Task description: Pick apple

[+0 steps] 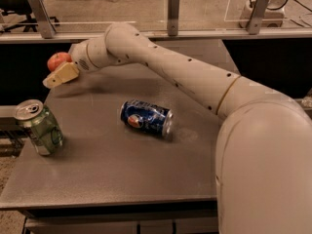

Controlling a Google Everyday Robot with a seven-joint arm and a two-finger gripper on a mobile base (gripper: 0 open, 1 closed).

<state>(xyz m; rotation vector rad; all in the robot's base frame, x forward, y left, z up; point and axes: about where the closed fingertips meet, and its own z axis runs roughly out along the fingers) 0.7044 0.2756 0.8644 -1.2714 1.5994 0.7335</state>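
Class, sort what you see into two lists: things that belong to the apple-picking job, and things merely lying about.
Job: apple; end effector, open beside it at the table's far-left corner.
Lying about: upright green can; blue can on its side.

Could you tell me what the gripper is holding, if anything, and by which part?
The gripper holds nothing; it is open beside the apple at the table's far-left corner.

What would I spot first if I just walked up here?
The big white robot arm stretches across the grey table from the right, with its gripper at the far left corner right beside a red apple. A blue can lies on its side mid-table, and a green can stands upright near the left edge.
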